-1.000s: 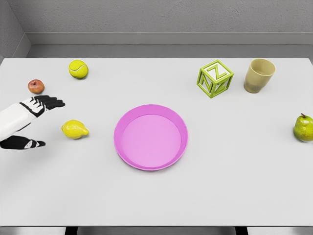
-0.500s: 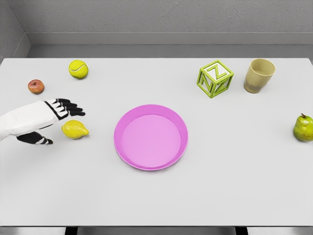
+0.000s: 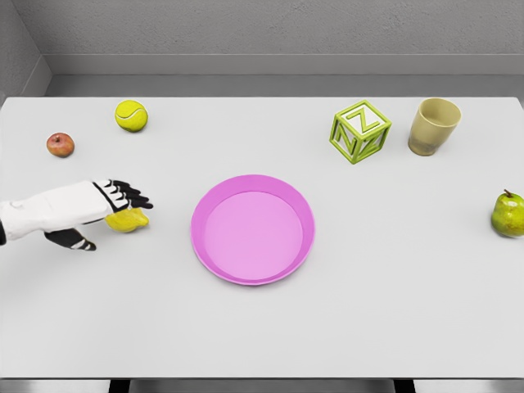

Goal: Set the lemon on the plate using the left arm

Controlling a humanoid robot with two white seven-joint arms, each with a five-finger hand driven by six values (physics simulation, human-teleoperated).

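Note:
The yellow lemon (image 3: pixel 131 220) lies on the white table left of the pink plate (image 3: pixel 252 228), its upper part covered by my left hand (image 3: pixel 105 214). The hand's black fingers (image 3: pixel 129 196) stretch over the lemon's top and the thumb (image 3: pixel 74 240) sits lower left of it, spread apart and not closed around the fruit. The white forearm enters from the left edge. The plate holds nothing. My right arm does not show.
A tennis ball (image 3: pixel 131 115) and a small red apple (image 3: pixel 60 145) sit at the back left. A green letter block (image 3: pixel 360 131) and a tan cup (image 3: pixel 434 126) stand at the back right. A green pear (image 3: pixel 508 214) is at the right edge.
My left hand has moved right and slightly down, from beside the apple to over the lemon, now covering only its upper part. The lemon has not moved.

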